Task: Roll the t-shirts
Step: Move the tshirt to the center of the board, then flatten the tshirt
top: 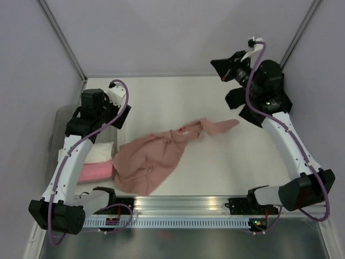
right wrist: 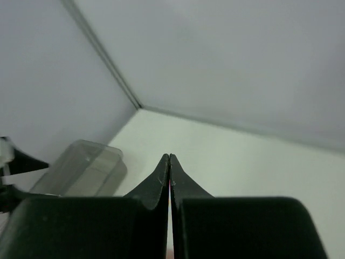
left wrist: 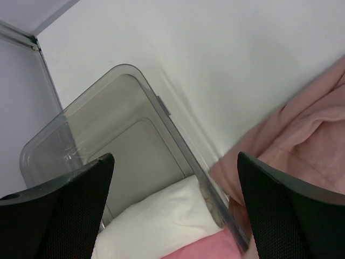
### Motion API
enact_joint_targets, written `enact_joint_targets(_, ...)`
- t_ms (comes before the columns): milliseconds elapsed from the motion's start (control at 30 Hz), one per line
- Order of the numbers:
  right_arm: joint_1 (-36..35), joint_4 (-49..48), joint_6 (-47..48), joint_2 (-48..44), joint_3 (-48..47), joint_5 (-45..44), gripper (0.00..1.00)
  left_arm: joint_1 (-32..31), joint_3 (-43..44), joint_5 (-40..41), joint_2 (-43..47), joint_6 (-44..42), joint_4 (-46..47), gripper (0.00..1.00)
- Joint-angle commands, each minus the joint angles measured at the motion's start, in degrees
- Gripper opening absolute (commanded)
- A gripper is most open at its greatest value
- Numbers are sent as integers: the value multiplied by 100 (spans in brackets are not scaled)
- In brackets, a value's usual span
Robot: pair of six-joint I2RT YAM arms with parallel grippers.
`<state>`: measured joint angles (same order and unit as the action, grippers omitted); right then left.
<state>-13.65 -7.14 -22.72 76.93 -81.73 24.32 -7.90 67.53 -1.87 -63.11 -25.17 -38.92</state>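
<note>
A dusty salmon-pink t-shirt [top: 153, 162] lies crumpled on the table's middle, one sleeve [top: 223, 125] stretched out to the right. In the left wrist view its edge [left wrist: 307, 129] lies just outside the bin wall. A cream rolled t-shirt [top: 102, 152] [left wrist: 161, 221] and a bright-pink rolled one [top: 97, 171] [left wrist: 207, 247] lie side by side in the bin. My left gripper [top: 110, 123] [left wrist: 175, 162] hangs open over the bin's right wall, with nothing between its fingers. My right gripper [top: 214, 65] [right wrist: 170, 156] is shut on nothing, raised high at the back right and pointing left.
The translucent grey plastic bin [top: 59, 116] [left wrist: 91, 97] stands along the left edge of the table. Lilac walls close in the back and sides. A metal rail [top: 178, 204] with the arm bases runs along the near edge.
</note>
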Motion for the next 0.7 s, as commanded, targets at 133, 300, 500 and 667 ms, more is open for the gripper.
enact_joint_targets(133,64,1547,-261,946,1203,-2528,0,-36,-73,-243,-535,-216,-89,100)
enact_joint_targets(300,-251,1995,539,1518,1301,-2334,21,-246,-213,-472,-772,-287,-230,99)
enact_joint_targets(500,-823,2426,980,1826,1432,-2809,57,-1607,-565,368,-1247,-489,-239,100)
enact_joint_targets(667,-1087,2814,752,1694,1722,-2959,60,-1741,-513,880,-2344,-629,295,100)
